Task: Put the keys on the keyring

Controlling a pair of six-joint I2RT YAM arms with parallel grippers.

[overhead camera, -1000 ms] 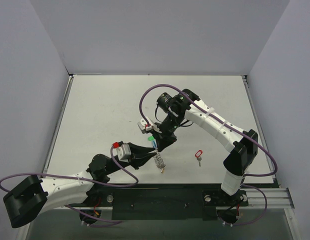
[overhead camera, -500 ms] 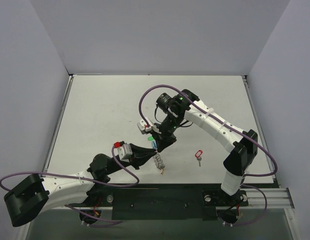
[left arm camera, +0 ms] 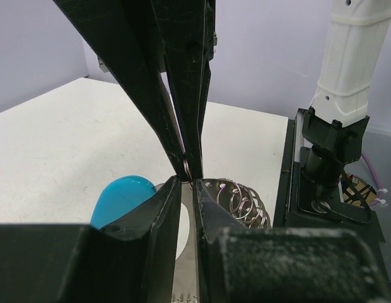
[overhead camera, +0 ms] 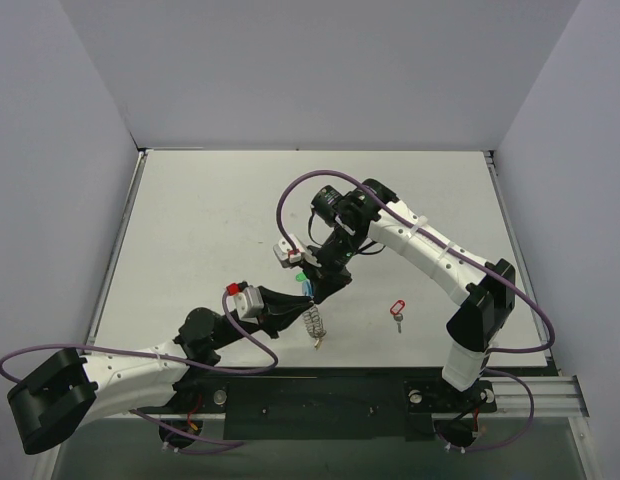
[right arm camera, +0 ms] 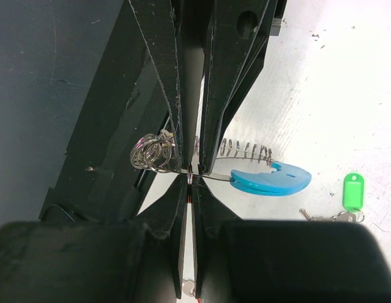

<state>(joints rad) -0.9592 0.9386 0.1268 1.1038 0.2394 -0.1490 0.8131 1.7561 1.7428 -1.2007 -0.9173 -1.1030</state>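
My left gripper (overhead camera: 301, 301) (left arm camera: 186, 183) is shut on the keyring's thin metal loop. The keyring's light-blue tag (left arm camera: 123, 196) (right arm camera: 268, 178) sits on one side of the fingers. Its bunch of silvery rings (left arm camera: 243, 199) (right arm camera: 152, 153) hangs on the other, and the yellow piece (overhead camera: 315, 340) hangs lowest. My right gripper (overhead camera: 313, 291) (right arm camera: 190, 179) is shut on the same loop, tip to tip with the left gripper. The green key (right arm camera: 351, 192) (overhead camera: 302, 277) and the red key (overhead camera: 396, 310) lie on the table. No black tag shows.
The white table (overhead camera: 210, 220) has grey walls at the back and both sides. The black base rail (overhead camera: 330, 395) runs along the near edge. Purple cables loop over both arms.
The hanging chain and yellow piece have swung slightly left. Both grippers stay closed and almost still at the same spot.
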